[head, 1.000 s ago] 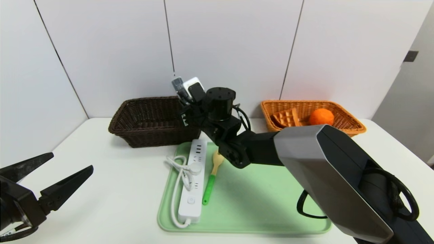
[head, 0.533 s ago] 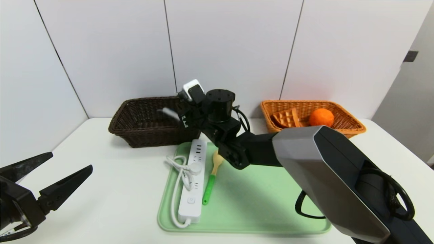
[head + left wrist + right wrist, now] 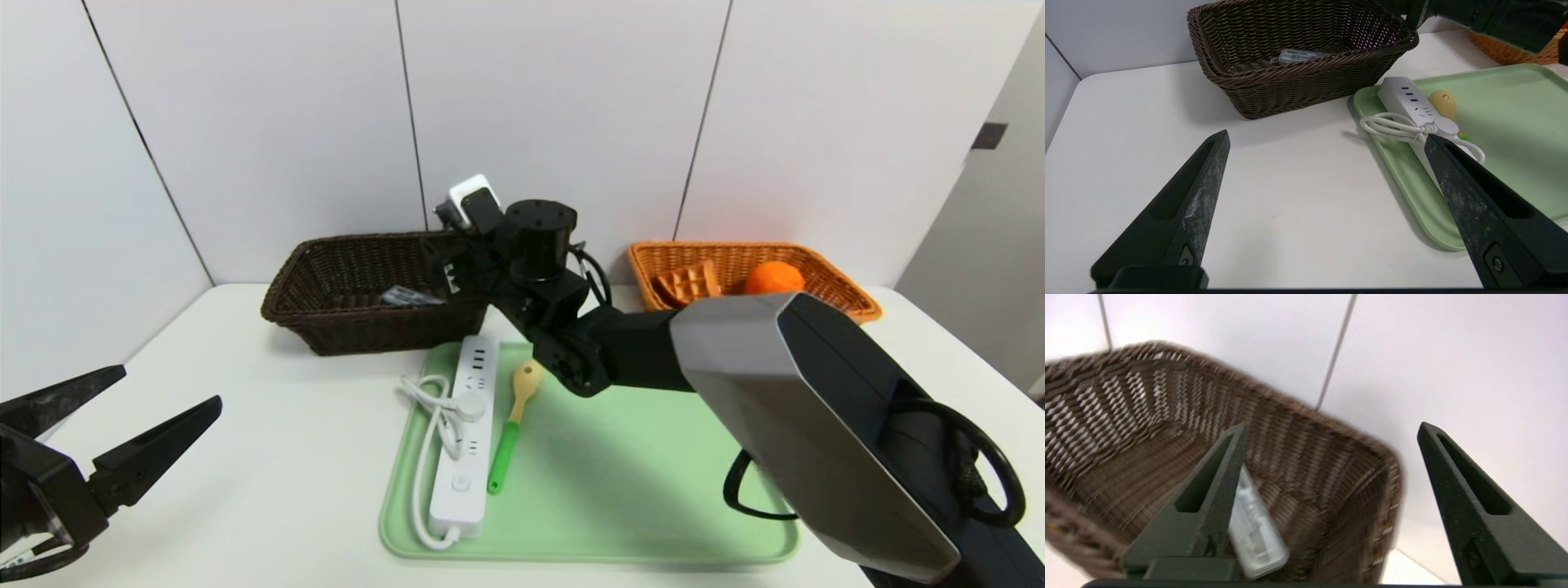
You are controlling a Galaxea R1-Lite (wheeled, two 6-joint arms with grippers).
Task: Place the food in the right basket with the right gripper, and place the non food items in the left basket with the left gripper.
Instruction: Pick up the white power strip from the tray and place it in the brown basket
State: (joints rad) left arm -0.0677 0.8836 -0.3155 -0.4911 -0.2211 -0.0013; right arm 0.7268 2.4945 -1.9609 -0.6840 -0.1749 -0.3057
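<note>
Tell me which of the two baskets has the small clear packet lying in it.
The dark brown basket, left of the tray; the clear packet lies on its floor. The orange basket holds only orange food.

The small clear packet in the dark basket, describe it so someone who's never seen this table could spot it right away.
Find the dark brown wicker basket at the back left of the white table, beside the green tray. On its floor lies the small clear packet, flat and oblong. It is the only thing in that basket, pale and shiny against the dark weave.
</note>
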